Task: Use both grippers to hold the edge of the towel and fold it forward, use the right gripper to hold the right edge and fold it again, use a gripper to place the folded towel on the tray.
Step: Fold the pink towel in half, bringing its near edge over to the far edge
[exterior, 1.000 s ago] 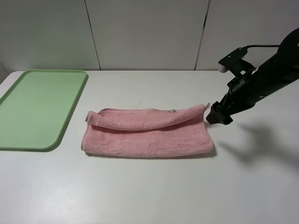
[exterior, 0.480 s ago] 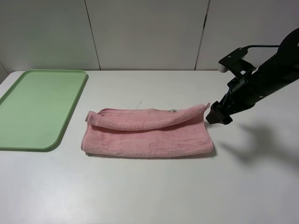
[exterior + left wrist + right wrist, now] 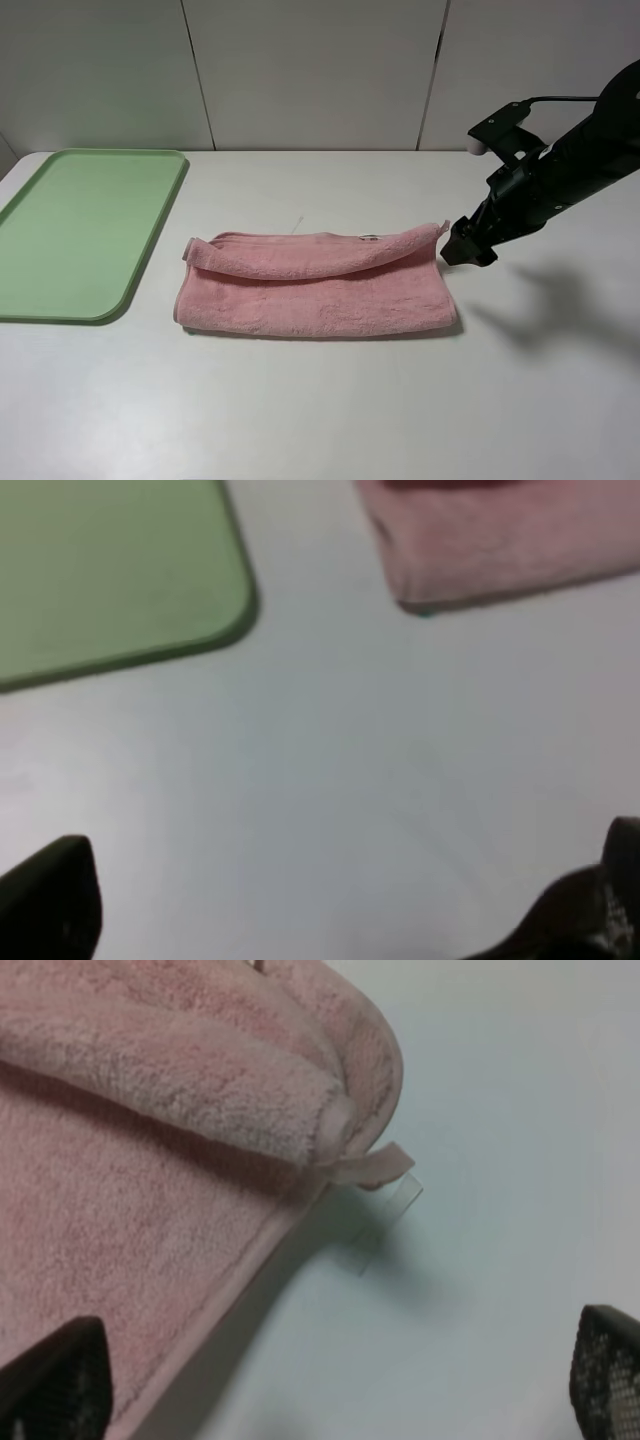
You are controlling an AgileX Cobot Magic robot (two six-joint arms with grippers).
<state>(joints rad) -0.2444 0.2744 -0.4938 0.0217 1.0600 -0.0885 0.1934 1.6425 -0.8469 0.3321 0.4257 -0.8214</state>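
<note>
Nothing has visibly changed: the right gripper (image 3: 463, 250) hangs as before off the towel's (image 3: 315, 290) two-o'clock corner.

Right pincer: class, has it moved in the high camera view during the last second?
No. The right pincer stays just off the right end of the towel, its place against the wall seam unchanged.

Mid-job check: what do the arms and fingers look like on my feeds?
The right arm is black, slim and jointed, with a pale grey cap on its side and a thin black cable arching above it. The right fingers are black with a mesh-like texture. Of the other arm only the left fingers show: black, blurred, no markings visible.
</note>
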